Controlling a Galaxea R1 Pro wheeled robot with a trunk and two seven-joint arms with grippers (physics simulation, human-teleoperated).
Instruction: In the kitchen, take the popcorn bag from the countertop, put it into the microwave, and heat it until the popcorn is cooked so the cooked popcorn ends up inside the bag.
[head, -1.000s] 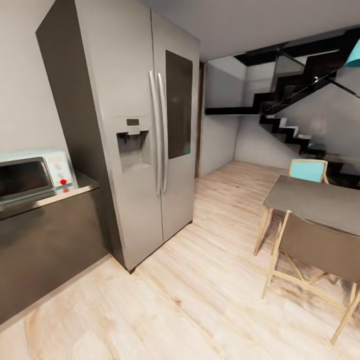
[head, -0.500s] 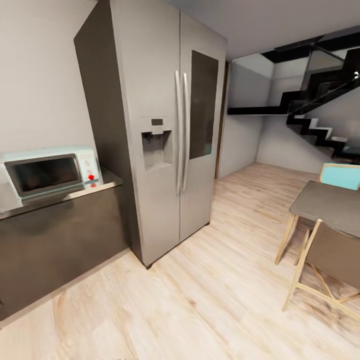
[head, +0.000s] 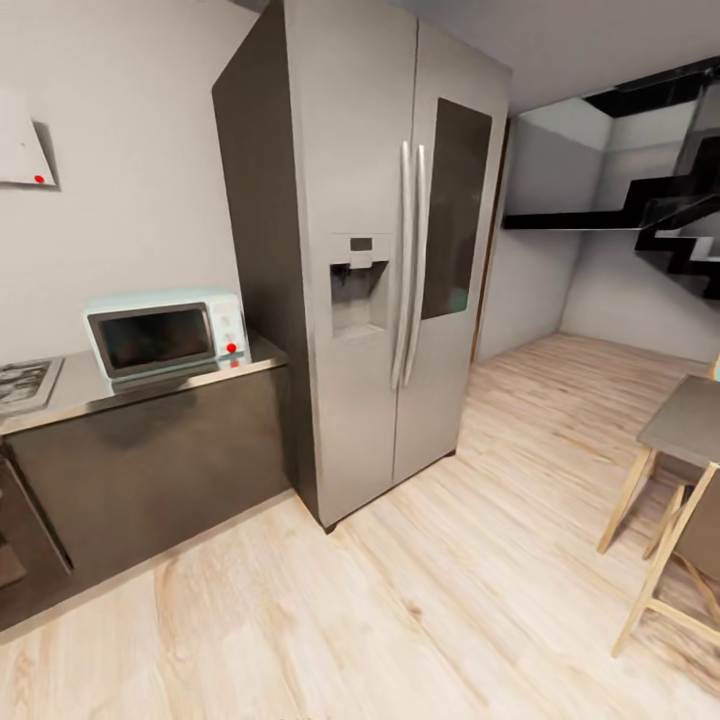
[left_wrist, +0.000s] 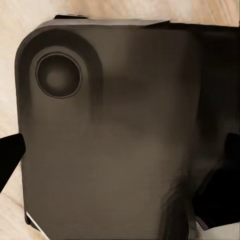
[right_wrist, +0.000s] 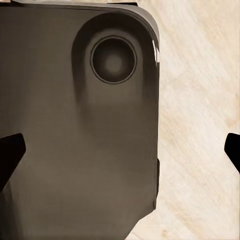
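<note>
The pale blue microwave (head: 165, 335) stands with its door closed at the right end of the grey countertop (head: 95, 393), left of a tall fridge. The popcorn bag is out of view. In the left wrist view, my left gripper (left_wrist: 120, 165) hangs over a dark part of my own body, its black fingertips (left_wrist: 9, 160) far apart at the picture's edges, holding nothing. In the right wrist view, my right gripper (right_wrist: 120, 155) is likewise open and empty, with one fingertip (right_wrist: 10, 157) over the dark body and the other over pale wood floor.
A steel hob (head: 22, 383) sits in the countertop left of the microwave, above dark cabinet fronts (head: 150, 470). A tall steel fridge (head: 400, 250) stands right of the counter. A wooden table (head: 685, 425) and chair are at the right edge, with black stairs (head: 680, 225) behind. Pale wood floor (head: 420, 600) stretches between.
The whole head view has swung to the left: the microwave and fridge now sit further right in the picture, the hob has come into view, and most of the table has slid out.
</note>
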